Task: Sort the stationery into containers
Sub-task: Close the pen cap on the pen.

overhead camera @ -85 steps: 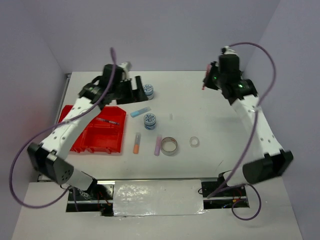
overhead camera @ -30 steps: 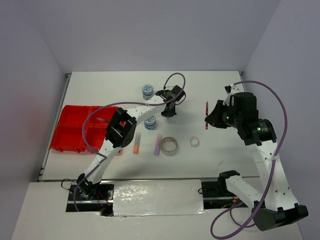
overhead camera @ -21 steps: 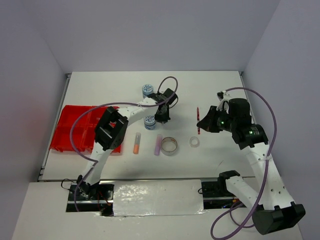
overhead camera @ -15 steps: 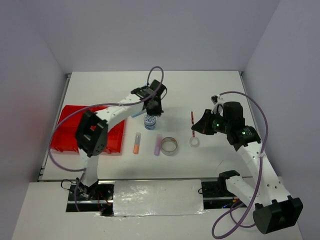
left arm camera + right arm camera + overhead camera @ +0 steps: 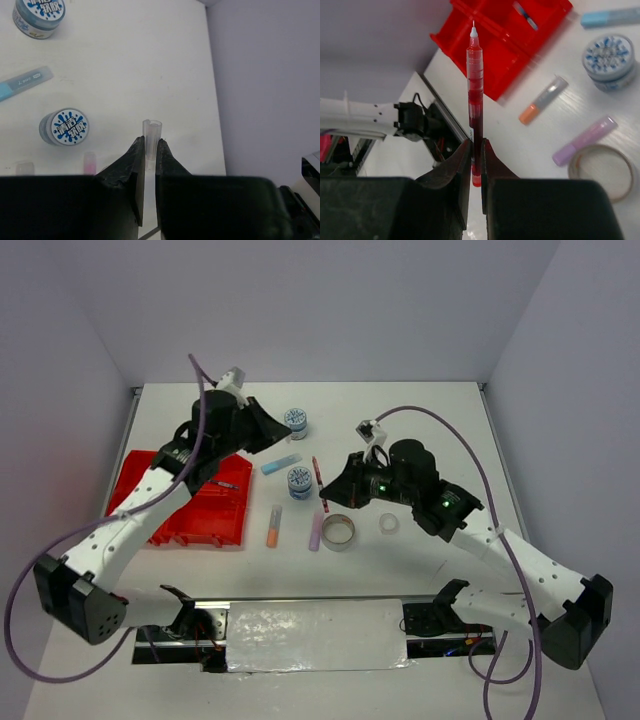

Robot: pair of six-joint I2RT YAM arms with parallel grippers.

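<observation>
My right gripper (image 5: 475, 145) is shut on the red pen (image 5: 475, 85), which points at the red tray (image 5: 506, 37). From above, the red pen (image 5: 318, 480) hangs beside a blue-patterned tub (image 5: 300, 481), above the grey tape ring (image 5: 338, 531). My left gripper (image 5: 150, 142) is shut on a small clear cap (image 5: 152, 131). It hovers at the back, between the tray (image 5: 190, 512) and the second tub (image 5: 296, 420). A teal pen (image 5: 222, 483) lies in the tray. On the table lie a light-blue stick (image 5: 281, 464), an orange stick (image 5: 273, 527), a lilac stick (image 5: 316, 531) and a clear tape ring (image 5: 389, 524).
The tray sits at the table's left edge. Purple cables loop over both arms. The arm bases and a shiny plate (image 5: 315, 635) are at the near edge. The right wrist view shows the left arm's base mount (image 5: 410, 122) beyond the table's edge.
My right arm has swept left from the table's right side, carrying the red pen to the middle. My left arm has swung back left from the centre, jaws now shut.
</observation>
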